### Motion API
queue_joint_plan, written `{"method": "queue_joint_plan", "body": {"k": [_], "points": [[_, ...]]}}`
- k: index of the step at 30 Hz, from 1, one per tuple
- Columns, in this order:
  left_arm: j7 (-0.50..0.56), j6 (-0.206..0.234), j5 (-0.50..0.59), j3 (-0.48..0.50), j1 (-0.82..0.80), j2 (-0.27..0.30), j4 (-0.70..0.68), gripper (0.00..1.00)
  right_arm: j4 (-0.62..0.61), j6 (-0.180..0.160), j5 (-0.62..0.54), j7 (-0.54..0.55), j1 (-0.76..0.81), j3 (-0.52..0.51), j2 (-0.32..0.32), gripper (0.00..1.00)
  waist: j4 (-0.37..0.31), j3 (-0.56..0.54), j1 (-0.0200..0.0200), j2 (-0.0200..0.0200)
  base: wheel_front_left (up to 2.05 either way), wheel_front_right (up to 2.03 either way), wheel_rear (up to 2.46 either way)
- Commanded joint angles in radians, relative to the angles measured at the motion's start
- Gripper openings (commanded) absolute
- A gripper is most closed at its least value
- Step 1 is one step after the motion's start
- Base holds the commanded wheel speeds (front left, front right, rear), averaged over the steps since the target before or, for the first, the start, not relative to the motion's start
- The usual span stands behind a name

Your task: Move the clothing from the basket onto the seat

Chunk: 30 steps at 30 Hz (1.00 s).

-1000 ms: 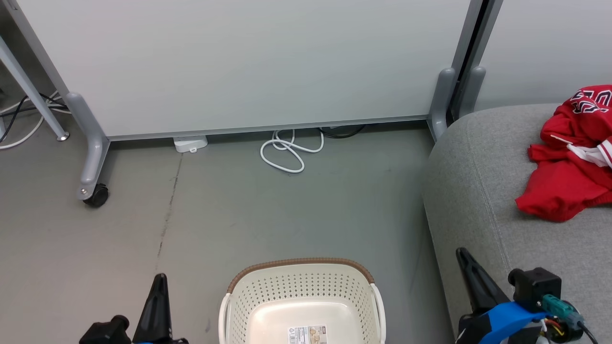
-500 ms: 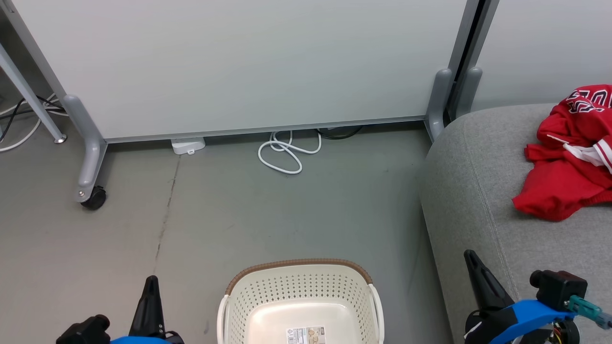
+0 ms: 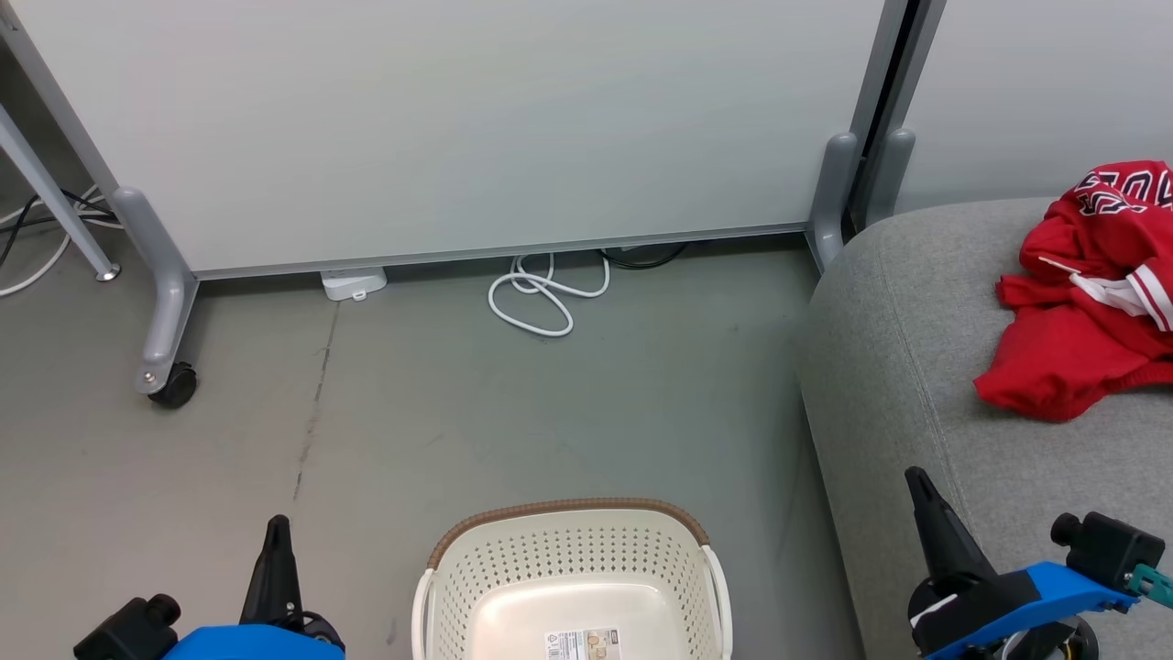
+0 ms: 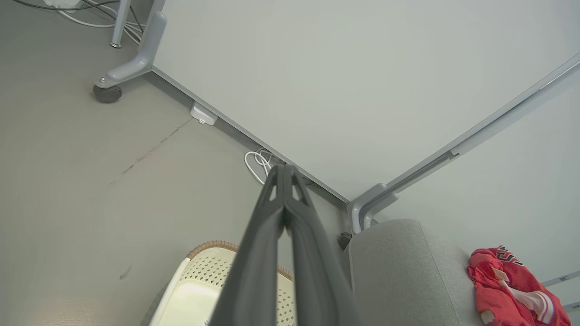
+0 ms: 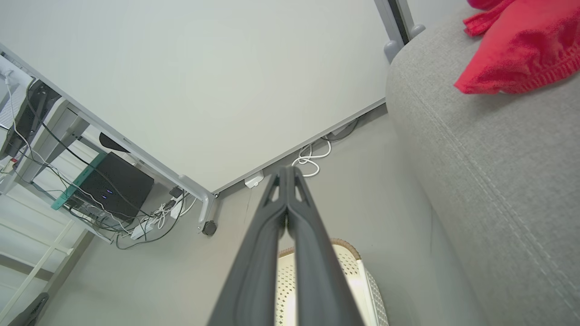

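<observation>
Location: red jersey [image 3: 1081,302] crumpled on sofa cushion [image 3: 916,367], well right of laundry basket [image 3: 568,505]; visible basket floor bare. Fabric likely light, soft, limp: pinch bunched fold or striped trim. Flanking basket: left hand [image 3: 277,527], right hand [image 3: 916,481], fingers closed, empty.

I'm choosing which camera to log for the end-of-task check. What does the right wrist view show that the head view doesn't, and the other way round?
The right wrist view adds a black box among tangled cables. The head view adds the label on the basket floor and the lettering on the clothing. Both share the basket, the clothing lying on the seat, the white cord coil and the caster.
</observation>
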Motion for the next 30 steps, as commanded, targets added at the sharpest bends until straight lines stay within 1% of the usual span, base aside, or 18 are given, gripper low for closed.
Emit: {"method": "queue_joint_plan", "body": {"k": [1,16,30], "points": [[0.007,-0.006,-0.029,0.008,-0.035,0.001,-0.017,0.00,-0.011,0.000,0.034,0.004,-0.028,-0.005,-0.002,0.00,-0.001,0.000,-0.0001,0.0000,0.00,0.00,0.00],[0.060,-0.017,-0.206,0.035,-0.061,-0.007,-0.023,0.00,0.001,0.000,0.241,0.022,-0.046,-0.025,-0.002,0.00,-0.010,-0.004,-0.0001,0.0000,0.00,0.00,0.00],[0.100,-0.024,-0.340,0.058,-0.080,-0.013,-0.027,0.00,0.011,0.000,0.395,0.037,-0.057,-0.039,-0.003,0.00,-0.019,-0.008,-0.0001,0.0000,0.00,0.00,0.00]]}}
